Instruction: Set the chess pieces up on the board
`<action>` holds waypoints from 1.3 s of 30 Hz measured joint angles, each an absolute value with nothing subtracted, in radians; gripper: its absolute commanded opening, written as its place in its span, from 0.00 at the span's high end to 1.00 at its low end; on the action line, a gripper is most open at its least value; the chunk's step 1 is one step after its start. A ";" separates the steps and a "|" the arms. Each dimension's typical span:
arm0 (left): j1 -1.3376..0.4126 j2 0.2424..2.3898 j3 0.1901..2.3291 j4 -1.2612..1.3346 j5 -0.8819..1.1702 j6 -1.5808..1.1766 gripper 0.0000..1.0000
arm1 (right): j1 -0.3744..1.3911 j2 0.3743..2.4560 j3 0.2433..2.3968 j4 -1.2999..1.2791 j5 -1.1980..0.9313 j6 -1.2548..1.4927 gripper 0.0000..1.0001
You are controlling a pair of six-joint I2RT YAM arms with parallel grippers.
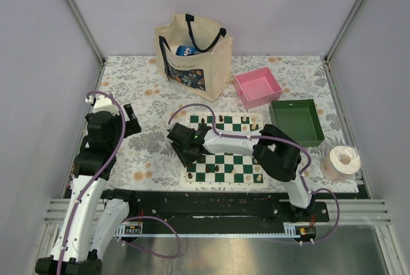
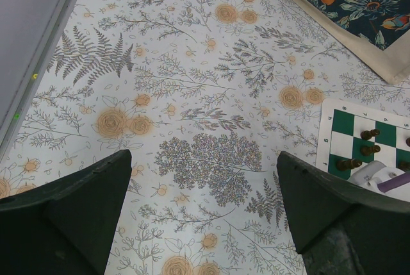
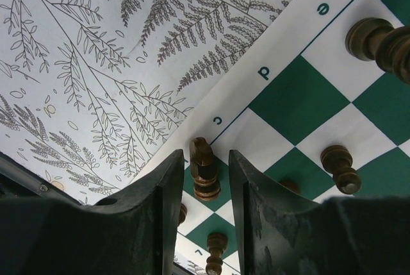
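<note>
The board (image 1: 234, 159) lies on the flowered cloth, its corner also showing in the left wrist view (image 2: 346, 122). Dark chess pieces (image 1: 221, 120) stand along its far rows and more pieces (image 1: 221, 169) along its near rows. My right gripper (image 3: 206, 157) hangs low over the board's left edge, open, its fingers either side of a dark knight (image 3: 205, 174) with a gap on each side. The knight lies on its side on a green square beside the letter c. Other dark pieces (image 3: 339, 167) stand nearby. My left gripper (image 2: 204, 159) is wide open above bare cloth, left of the board.
A cream tote bag (image 1: 192, 54) stands at the back. A pink tray (image 1: 257, 88) and a green tray (image 1: 296, 121) sit to the board's back right. A paper roll (image 1: 341, 161) is at the right edge.
</note>
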State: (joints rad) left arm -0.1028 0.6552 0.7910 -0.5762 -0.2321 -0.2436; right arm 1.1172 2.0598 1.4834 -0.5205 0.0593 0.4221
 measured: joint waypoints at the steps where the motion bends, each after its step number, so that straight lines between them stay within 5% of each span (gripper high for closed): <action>1: -0.103 0.655 0.791 -0.576 -0.232 -0.244 0.01 | 1.117 2.061 1.483 -0.520 0.059 0.422 0.57; 29: -0.103 0.655 0.791 -0.576 -0.232 -0.244 0.01 | 1.095 2.083 1.507 -0.522 0.017 0.405 0.59; 39: -0.103 0.655 0.791 -0.576 -0.232 -0.244 0.01 | 1.086 2.097 1.526 -0.529 0.010 0.395 0.70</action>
